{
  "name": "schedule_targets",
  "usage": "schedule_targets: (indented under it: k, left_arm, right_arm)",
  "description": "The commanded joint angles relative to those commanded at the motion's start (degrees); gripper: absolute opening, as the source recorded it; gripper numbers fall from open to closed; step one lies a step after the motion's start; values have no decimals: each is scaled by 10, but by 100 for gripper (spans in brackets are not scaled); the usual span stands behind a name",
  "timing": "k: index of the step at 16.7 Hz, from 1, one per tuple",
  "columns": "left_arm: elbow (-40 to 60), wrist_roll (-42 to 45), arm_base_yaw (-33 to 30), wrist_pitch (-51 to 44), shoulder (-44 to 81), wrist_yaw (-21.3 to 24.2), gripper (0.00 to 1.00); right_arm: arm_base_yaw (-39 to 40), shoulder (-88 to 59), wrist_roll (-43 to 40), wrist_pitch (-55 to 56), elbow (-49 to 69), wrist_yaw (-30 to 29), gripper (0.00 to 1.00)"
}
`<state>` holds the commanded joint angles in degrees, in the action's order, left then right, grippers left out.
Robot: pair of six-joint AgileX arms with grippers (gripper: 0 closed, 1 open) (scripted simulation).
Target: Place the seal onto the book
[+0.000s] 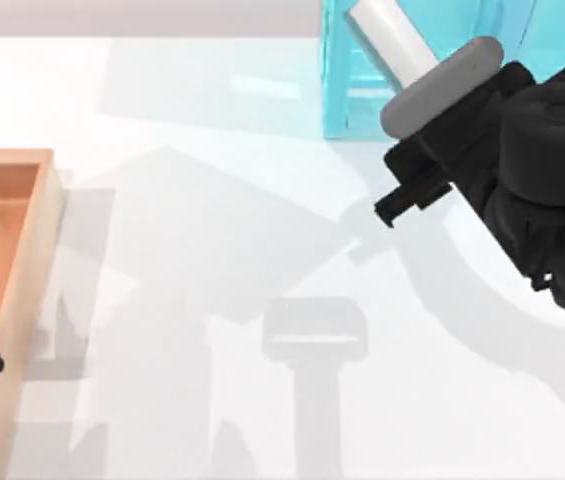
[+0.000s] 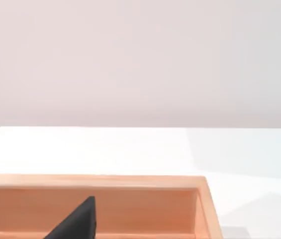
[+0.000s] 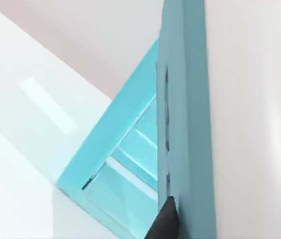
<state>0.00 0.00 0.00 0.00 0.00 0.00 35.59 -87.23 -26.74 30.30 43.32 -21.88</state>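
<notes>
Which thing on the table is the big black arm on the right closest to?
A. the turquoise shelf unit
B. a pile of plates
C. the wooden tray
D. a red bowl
A: in the top view the right arm sits just in front of the turquoise shelf unit at the table's far right, while the wooden tray lies at the left edge.

We see a glossy white table, a pale matt wooden tray and a smooth, translucent turquoise plastic shelf unit.
</notes>
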Motion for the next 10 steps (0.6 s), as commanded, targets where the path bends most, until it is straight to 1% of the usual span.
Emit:
schedule_targets:
  k: [3, 5, 7, 10]
  left_arm:
    - [0, 0, 0, 0, 0, 0, 100]
    - [0, 0, 0, 0, 0, 0, 100]
    - [0, 0, 0, 0, 0, 0, 100]
    - [0, 0, 0, 0, 0, 0, 100]
  right_arm:
    - [112, -60, -165, 27, -4, -92, 0]
    - [176, -93, -260, 43, -6, -148, 0]
    - [231, -121, -332, 58, -8, -195, 0]
    - [288, -151, -395, 76, -10, -249, 0]
